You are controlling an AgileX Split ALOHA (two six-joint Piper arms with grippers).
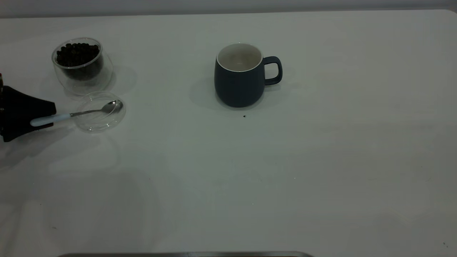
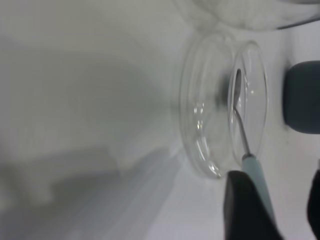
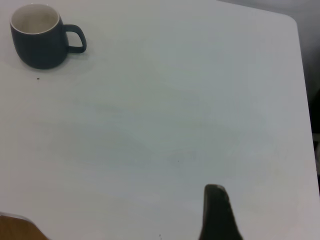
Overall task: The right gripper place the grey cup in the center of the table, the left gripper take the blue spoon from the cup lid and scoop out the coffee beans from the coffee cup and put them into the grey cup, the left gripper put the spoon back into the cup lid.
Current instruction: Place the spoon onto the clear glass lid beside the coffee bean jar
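The grey cup (image 1: 238, 75) stands upright mid-table, handle to the right, and looks empty; it also shows in the right wrist view (image 3: 37, 36) and the left wrist view (image 2: 302, 97). The coffee cup (image 1: 83, 66) at the far left holds the coffee beans (image 1: 76, 53). Just in front of it lies the cup lid (image 1: 100, 111), with the blue spoon (image 1: 76, 113) resting bowl-in-lid and its handle pointing left. My left gripper (image 1: 37, 119) is open around that handle (image 2: 260, 185): one finger touches it, the other stands apart. My right gripper (image 3: 217, 215) hovers far right of the grey cup.
A tiny dark speck (image 1: 244, 116) lies just in front of the grey cup. The white table (image 1: 285, 178) stretches wide in front and to the right. A dark edge (image 1: 185, 254) runs along the table's near side.
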